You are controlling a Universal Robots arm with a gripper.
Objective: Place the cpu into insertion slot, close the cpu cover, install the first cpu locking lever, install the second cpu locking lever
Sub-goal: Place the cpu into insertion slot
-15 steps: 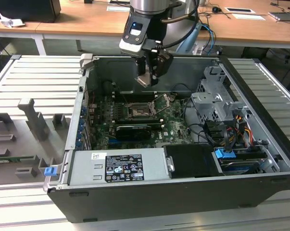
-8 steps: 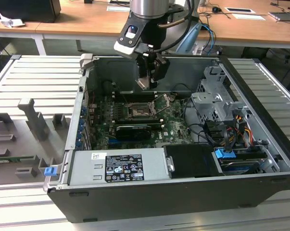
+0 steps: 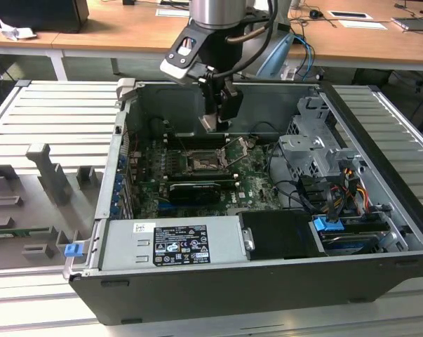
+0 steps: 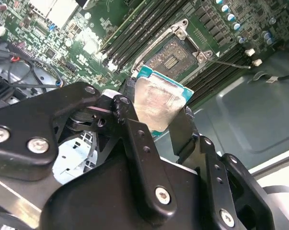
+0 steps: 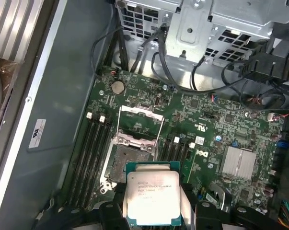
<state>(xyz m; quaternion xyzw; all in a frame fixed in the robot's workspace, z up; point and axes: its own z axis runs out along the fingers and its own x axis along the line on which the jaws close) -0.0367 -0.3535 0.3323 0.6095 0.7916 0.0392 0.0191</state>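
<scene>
— Silver-beige metal square chip, the cpu (image 5: pixel 153 196): location?

— Pinched between the black jaws by two opposite edges, with its metal face showing in both wrist views. In the exterior view the cpu (image 3: pixel 208 123) hangs at upper centre of the frame, inside the open black computer case (image 3: pixel 267 295) and clear of the green circuit board (image 3: pixel 257 182).

— Square dark insertion slot (image 5: pixel 121 164) with the silvery rim?

— Bare, nothing seated in it. The chip is held above it, apart from it. In the first wrist view one edge of the chip overlaps one edge of the slot.

— Thin silvery hinged frame, the cpu cover (image 5: pixel 140 109)?

— Swung open, off the slot, on the side away from the chip.

— Surroundings?

— Grey metal power supply box (image 3: pixel 172 242) at lower centre of the exterior view, inside the case. The case sits on a grey ribbed metal surface (image 3: pixel 50 112). A wooden desk (image 3: pixel 113 31) runs across the top of that frame.
</scene>
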